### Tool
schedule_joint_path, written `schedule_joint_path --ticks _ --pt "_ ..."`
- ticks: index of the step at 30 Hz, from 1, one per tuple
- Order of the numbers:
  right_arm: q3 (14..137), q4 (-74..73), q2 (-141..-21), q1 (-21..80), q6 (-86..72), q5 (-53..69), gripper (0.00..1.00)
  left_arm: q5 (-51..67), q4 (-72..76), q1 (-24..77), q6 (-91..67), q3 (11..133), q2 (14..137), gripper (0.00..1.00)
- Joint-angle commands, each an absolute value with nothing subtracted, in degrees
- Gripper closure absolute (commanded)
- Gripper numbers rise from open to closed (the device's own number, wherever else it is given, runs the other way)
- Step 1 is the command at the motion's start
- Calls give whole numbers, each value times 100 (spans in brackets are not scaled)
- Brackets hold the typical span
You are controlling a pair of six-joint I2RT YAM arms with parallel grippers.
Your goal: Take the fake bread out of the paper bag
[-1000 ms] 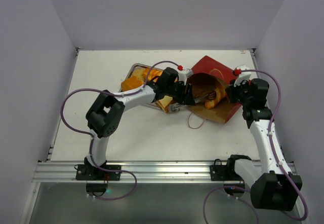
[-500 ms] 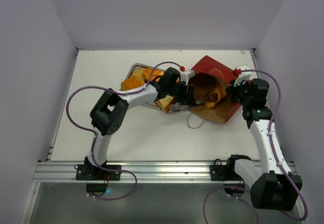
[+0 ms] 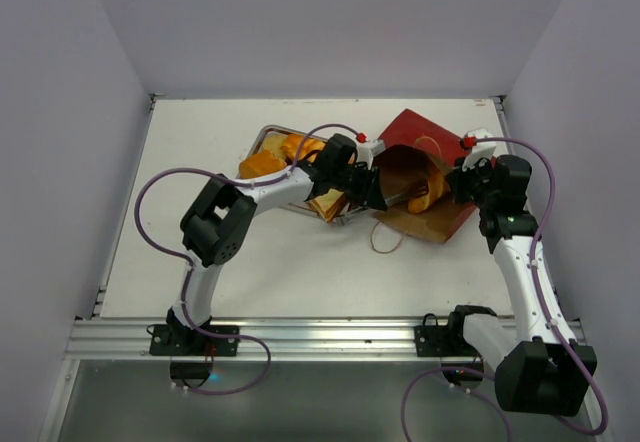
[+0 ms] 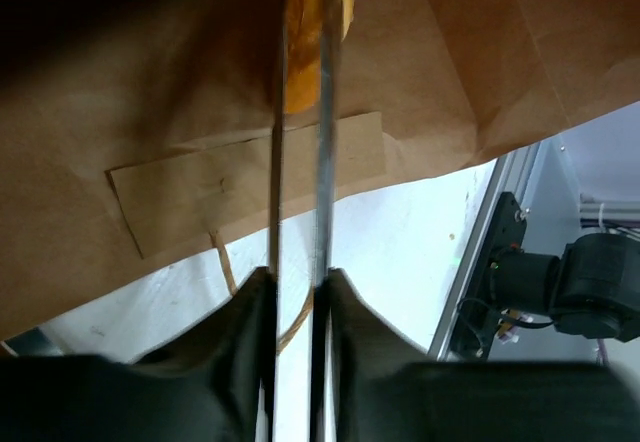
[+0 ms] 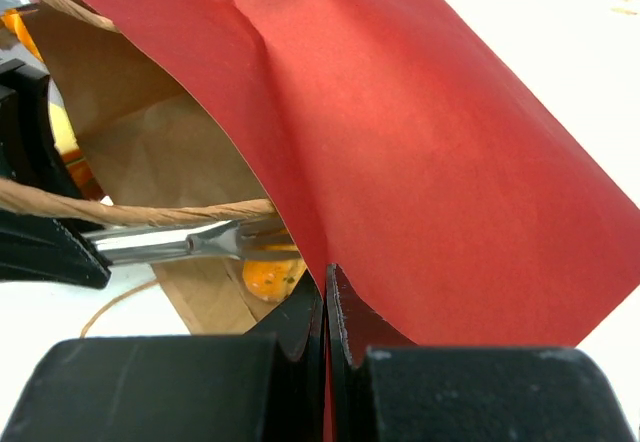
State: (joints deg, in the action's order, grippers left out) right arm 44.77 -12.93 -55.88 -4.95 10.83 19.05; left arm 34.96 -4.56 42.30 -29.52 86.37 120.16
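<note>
**One piece to draw out of the lying bag**

On the white tabletop (image 3: 250, 262) the paper bag (image 3: 425, 224) lay on its side, with its mouth turned toward the metal tray (image 3: 262, 140), where some orange pieces already rested. The right fingers (image 5: 300, 327) were pressed together on the red edge of the bag and held the mouth up. The metal tongs in the left gripper (image 4: 322, 162), long and thin, reached deep into the brown inside. One piece of fake bread (image 4: 303, 42) lay between their tips, well inside the bag. The gap between them was narrow, but I could not tell if they really clamped the piece or only stood around it.

I judged that the grip had to be made sure first, because the piece looked glossy and could slip. After that, a slow and low pull straight back out of the mouth seemed best, so that the paper would not be dragged along. The string handle (image 5: 120, 212) crossed just above the left fingers, so the way out was under it.
</note>
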Motion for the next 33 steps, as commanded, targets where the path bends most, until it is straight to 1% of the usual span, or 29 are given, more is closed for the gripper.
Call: schedule_joint_path --ticks 1,4,11,24,33 --pt "4553 -1195 -5581 -527 1125 2048 99 3577 -246 4201 -3085 8754 11848 81" --pt "4561 -1204 -5572 -527 1116 2048 99 3498 -255 4210 -3103 8640 11585 91" --pt "4562 -1195 -5546 -536 1099 2065 99 3322 -299 4219 -3032 8078 10969 100" --pt "4553 -1213 -5511 -554 1081 2057 99 3217 -562 4219 -2918 7717 10310 100" --pt "4562 -1213 -5511 -554 1072 2057 99 3234 -659 4219 -3041 7137 9589 100"
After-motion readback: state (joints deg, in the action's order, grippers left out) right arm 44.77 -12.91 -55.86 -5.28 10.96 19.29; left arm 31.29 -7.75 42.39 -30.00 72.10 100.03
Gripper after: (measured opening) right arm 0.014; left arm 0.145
